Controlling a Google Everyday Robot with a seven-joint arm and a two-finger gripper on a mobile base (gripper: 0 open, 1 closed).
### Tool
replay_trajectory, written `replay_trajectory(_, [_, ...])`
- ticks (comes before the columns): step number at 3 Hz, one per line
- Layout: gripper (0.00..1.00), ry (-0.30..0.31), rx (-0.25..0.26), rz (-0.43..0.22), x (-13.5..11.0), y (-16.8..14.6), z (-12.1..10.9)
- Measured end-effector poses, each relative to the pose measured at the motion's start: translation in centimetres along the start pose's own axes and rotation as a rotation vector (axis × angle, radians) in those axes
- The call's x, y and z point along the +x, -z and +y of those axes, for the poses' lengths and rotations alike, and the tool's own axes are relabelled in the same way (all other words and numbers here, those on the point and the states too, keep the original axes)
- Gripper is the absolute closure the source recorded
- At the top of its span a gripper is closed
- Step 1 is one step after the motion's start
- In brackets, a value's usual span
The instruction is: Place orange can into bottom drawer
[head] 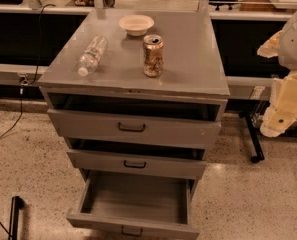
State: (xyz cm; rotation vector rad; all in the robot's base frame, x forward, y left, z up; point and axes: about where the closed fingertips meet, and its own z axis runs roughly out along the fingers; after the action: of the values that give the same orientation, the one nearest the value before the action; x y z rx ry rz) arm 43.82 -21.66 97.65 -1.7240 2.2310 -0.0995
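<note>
The orange can (153, 55) stands upright on the grey cabinet top (198, 69), a little right of centre, with its silver pull-tab top showing. The bottom drawer (135, 198) is pulled well out and its inside looks empty; its small dark handle (132, 231) is at the lower edge of the view. The two shallower drawers above are each open a little. My gripper (282, 115), pale cream, hangs at the right edge of the view, off the cabinet's right side, well apart from the can and holding nothing that I can see.
A clear plastic bottle (92, 55) lies on its side at the left of the cabinet top. A pale bowl (136, 24) sits near the back. A black stand leg (253, 139) is on the floor at the right, and a dark post (15, 215) at the lower left.
</note>
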Motion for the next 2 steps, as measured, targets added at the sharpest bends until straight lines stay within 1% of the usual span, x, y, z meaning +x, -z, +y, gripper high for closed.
replay_trajectory(1, [0.0,0.0,0.011,-0.008,-0.1,0.0,-0.3])
replay_trajectory(2, [0.0,0.003,0.092,-0.079,-1.3,-0.8,-3.7])
